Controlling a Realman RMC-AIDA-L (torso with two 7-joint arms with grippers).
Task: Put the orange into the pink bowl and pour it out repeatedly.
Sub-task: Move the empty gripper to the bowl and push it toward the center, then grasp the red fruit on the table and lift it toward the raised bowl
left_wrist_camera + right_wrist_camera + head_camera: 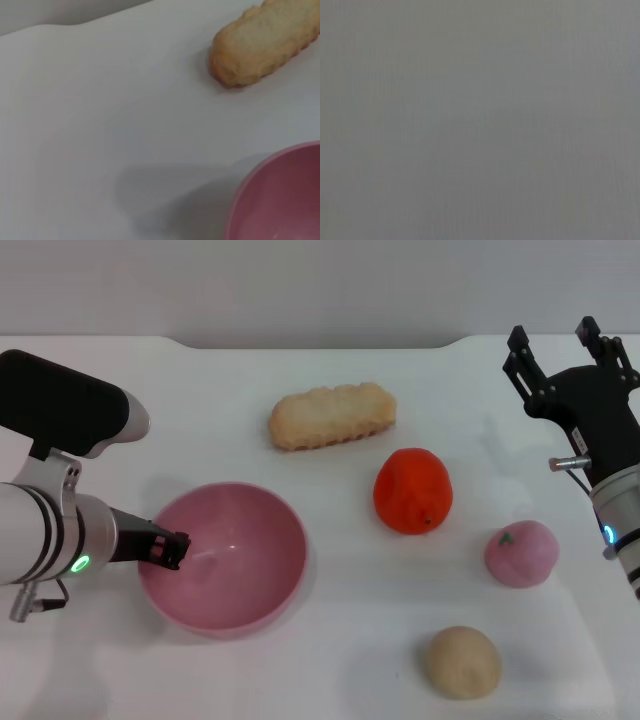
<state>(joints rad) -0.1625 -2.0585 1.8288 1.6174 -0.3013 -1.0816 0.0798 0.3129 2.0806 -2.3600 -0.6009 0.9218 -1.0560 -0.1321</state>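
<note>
The orange sits on the white table, right of centre, free of both grippers. The pink bowl stands upright and empty at the front left; part of its rim shows in the left wrist view. My left gripper is at the bowl's left rim, its dark fingers closing over the rim. My right gripper is open and empty, raised at the far right, well behind and to the right of the orange. The right wrist view shows only plain grey.
A long beige biscuit-like bread lies behind the bowl and orange, also in the left wrist view. A pink peach ball with a green dot and a beige round bun lie at the front right.
</note>
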